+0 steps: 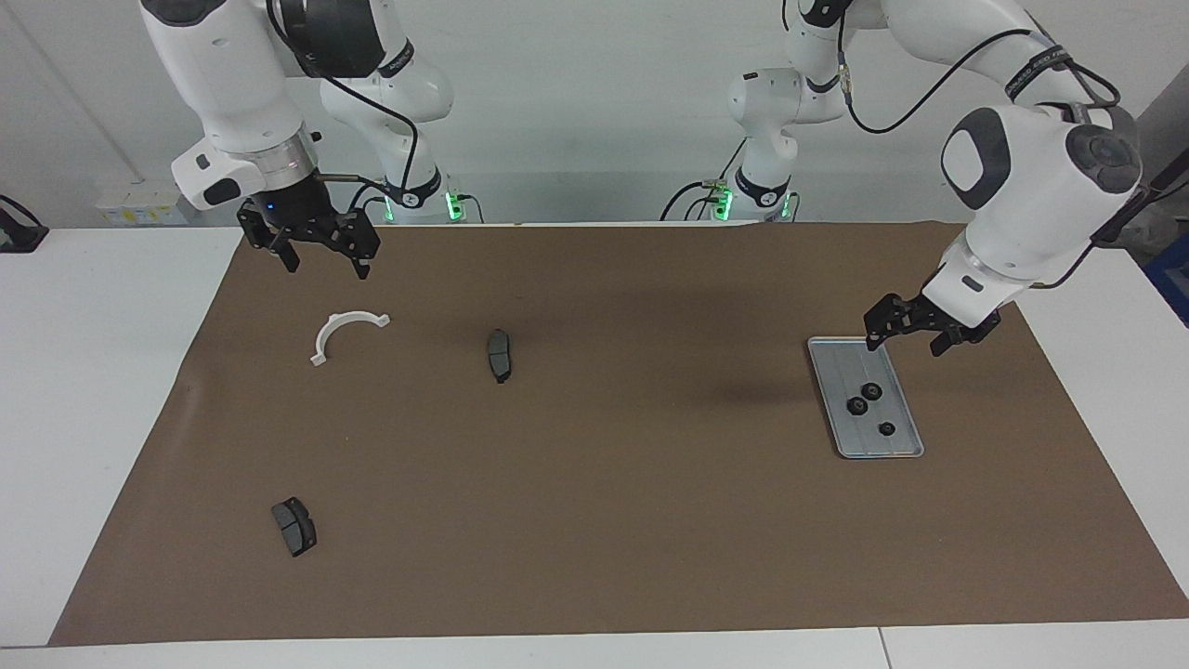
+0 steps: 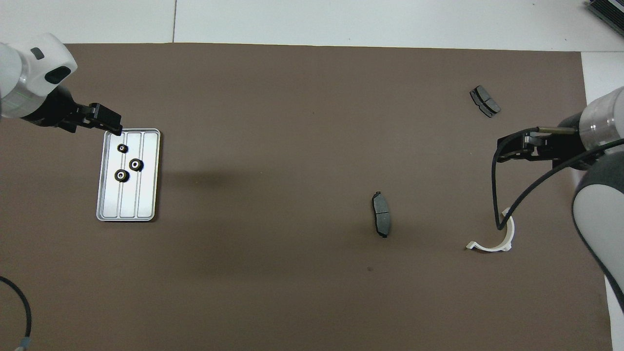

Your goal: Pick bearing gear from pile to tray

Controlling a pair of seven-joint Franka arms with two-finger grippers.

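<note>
Resting on tray (image 1: 906, 444): three gears (image 1: 871, 391)

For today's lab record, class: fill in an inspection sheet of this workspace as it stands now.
Surface: brown mat on white table.
Job's things: three gears in tray.
Clutter: two brake pads, white bracket.
Grippers: left gripper open, empty, over the tray's end farther from the robots; right gripper open, waiting above the mat near the bracket.
Cables: black cable hangs from the right arm.
Surroundings: white wall.
</note>
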